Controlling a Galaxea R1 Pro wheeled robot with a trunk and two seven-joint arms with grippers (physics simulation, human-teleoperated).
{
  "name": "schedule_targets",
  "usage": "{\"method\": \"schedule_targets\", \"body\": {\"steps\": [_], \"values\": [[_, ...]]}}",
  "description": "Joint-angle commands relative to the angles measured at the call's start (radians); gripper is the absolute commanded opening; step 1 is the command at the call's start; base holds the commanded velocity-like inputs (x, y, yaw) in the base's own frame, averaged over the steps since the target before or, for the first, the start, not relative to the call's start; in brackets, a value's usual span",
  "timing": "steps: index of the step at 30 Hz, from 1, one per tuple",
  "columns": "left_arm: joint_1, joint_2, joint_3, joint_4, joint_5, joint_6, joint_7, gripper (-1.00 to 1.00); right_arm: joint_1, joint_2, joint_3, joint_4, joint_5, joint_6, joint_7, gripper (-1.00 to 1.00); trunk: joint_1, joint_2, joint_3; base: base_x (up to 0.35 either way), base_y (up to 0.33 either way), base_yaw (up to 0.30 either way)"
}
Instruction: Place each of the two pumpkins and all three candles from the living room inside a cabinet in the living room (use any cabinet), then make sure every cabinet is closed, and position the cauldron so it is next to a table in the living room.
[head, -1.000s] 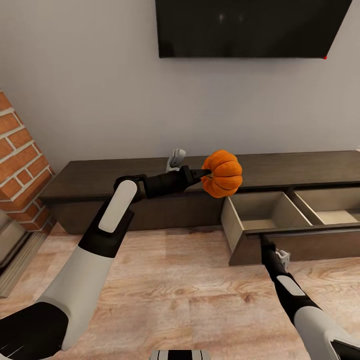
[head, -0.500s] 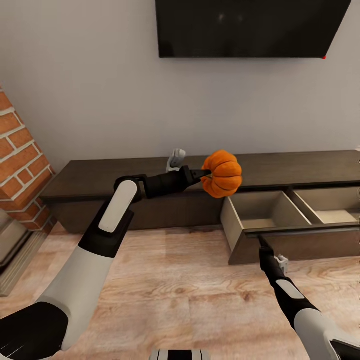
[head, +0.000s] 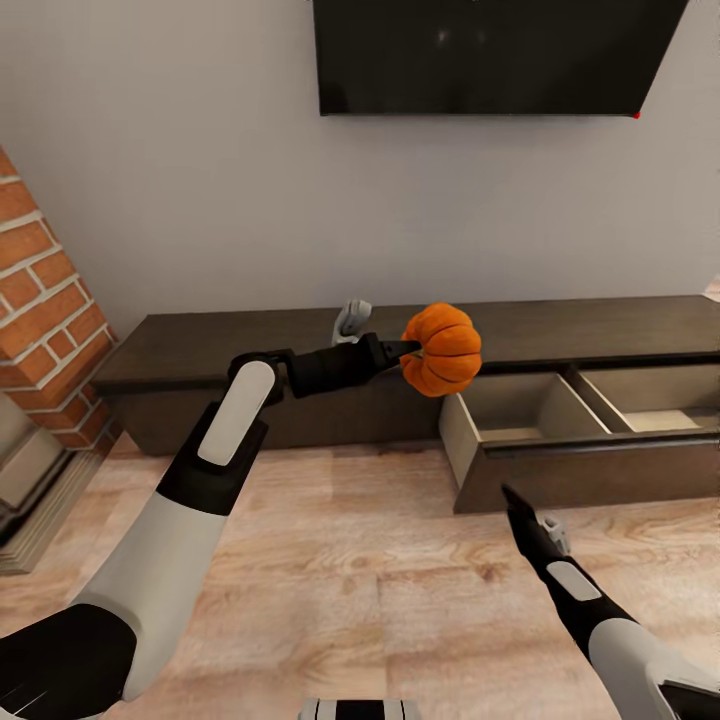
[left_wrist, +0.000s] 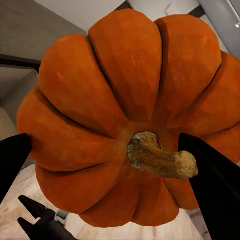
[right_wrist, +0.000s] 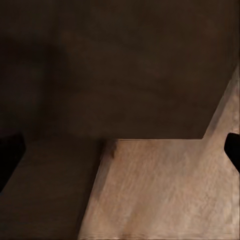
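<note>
An orange ribbed pumpkin (head: 443, 350) hangs in the air, with my left gripper (head: 410, 350) shut on it; in the left wrist view the black fingers (left_wrist: 212, 182) press either side of the pumpkin (left_wrist: 100, 100) near its stem. It hovers just left of the open drawer (head: 520, 412) of the long dark-brown cabinet (head: 230, 345), whose tan inside holds nothing I can see. My right gripper (head: 510, 497) is low over the floor, a short way in front of the drawer's front panel (right_wrist: 120, 70), with its fingers (right_wrist: 10, 155) spread wide and open.
A black TV (head: 500, 55) hangs on the grey wall above the cabinet. The brick fireplace (head: 45, 300) stands at the left. Light wood plank floor (head: 350, 570) lies between me and the cabinet. A second tan compartment (head: 650, 400) is open further right.
The view has shifted slightly. My right gripper has drawn back from the drawer's front panel toward me. The left arm and pumpkin have kept their pose.
</note>
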Motion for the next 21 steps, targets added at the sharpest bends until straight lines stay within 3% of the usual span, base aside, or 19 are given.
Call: {"method": "schedule_targets", "body": {"steps": [1,10,13,18,21], "values": [[-0.001,0.0,0.001,0.0,0.003,0.003,0.0,-1.0,-0.001,0.0,0.001,0.001,-0.008,0.003,-0.004,1.0,-0.001,0.0,-0.001,-0.2,0.0,0.0],[-0.001,0.023,0.001,0.0,-0.003,0.003,-0.001,-1.0,-0.001,0.003,0.007,-0.01,0.014,-0.006,-0.052,1.0,-0.001,0.0,-0.001,-0.277,0.0,0.0],[-0.001,0.028,0.001,0.0,-0.003,0.003,-0.002,-1.0,-0.001,0.02,0.011,-0.01,0.055,-0.02,-0.051,1.0,-0.001,0.0,-0.001,-0.097,0.0,0.0],[-0.001,0.052,0.001,-0.001,-0.003,0.004,-0.003,-1.0,-0.001,0.062,0.013,-0.01,0.157,-0.084,-0.053,1.0,-0.001,0.0,-0.001,-0.026,0.0,0.0],[-0.001,0.061,0.001,-0.001,-0.003,0.004,-0.003,-1.0,-0.001,0.079,0.013,-0.01,0.185,-0.106,-0.047,1.0,-0.001,0.0,-0.001,-0.005,0.0,0.0]]}}
